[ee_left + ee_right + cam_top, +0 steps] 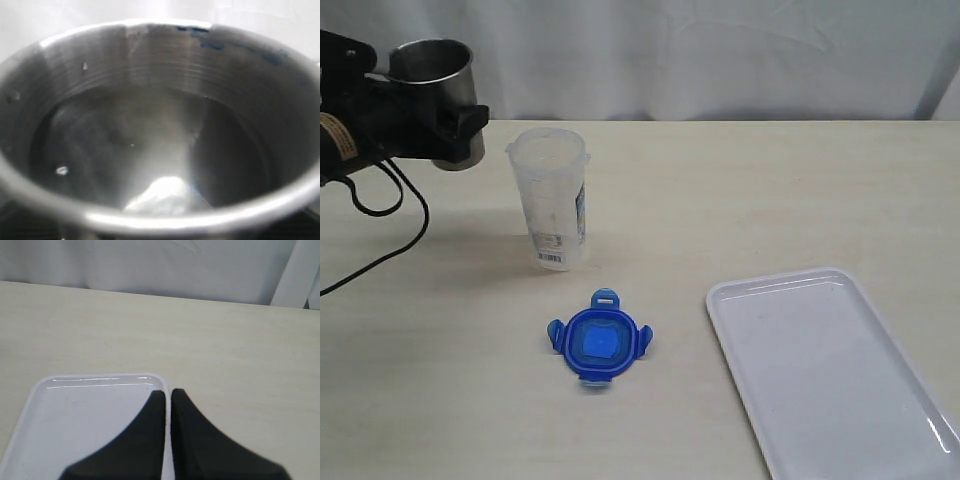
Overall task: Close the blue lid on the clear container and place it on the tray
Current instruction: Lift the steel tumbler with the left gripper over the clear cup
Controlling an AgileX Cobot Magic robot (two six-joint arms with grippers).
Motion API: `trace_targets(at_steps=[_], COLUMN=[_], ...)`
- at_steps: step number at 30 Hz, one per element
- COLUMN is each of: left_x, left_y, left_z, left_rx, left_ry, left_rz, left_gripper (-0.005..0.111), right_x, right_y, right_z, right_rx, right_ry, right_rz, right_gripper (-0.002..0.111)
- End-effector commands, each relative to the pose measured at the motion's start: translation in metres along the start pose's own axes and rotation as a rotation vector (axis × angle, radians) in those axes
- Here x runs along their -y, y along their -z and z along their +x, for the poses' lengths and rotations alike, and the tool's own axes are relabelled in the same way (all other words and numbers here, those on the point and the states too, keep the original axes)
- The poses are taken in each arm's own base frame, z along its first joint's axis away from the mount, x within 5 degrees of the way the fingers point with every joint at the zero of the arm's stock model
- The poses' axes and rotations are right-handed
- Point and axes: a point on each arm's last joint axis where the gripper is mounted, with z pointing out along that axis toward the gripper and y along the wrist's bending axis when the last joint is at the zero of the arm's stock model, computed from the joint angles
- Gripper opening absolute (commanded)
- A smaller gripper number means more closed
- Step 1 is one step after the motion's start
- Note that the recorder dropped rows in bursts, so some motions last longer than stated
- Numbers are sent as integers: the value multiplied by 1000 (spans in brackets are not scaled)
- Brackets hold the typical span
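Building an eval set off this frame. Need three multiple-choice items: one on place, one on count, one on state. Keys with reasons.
1. In the exterior view, which sits nearest the grey steel cup?
A) the small blue plastic lid
B) the tall clear plastic container
C) the large white plastic tray

2. How many snap tabs show on the lid?
A) two
B) four
C) six

3. The container is:
A) upright, open-topped
B) tipped over
C) lidded

Key:
1 B, the container stands just beside the cup, while the lid and tray lie farther off.
2 B, one tab juts from each of the four sides.
3 A, it stands on its base with a bare rim, and the lid lies apart from it.
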Motion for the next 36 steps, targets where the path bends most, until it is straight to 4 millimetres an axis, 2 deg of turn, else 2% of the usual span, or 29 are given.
trace_targets(at_steps=[1, 22, 36], left_x=[17, 19, 19], left_y=[-7, -9, -9], left_z=[-24, -26, -26], left_rx=[84, 81, 83], left_ry=[-60, -351, -466], left_rz=[66, 52, 47], left_gripper=[0, 0, 0], right_x=[0, 0, 0], right_y=[0, 0, 0], right_z=[1, 1, 1], right_rx=[5, 5, 5], right_ry=[5, 3, 3], right_rz=[8, 8, 8], right_gripper=[4, 4, 4])
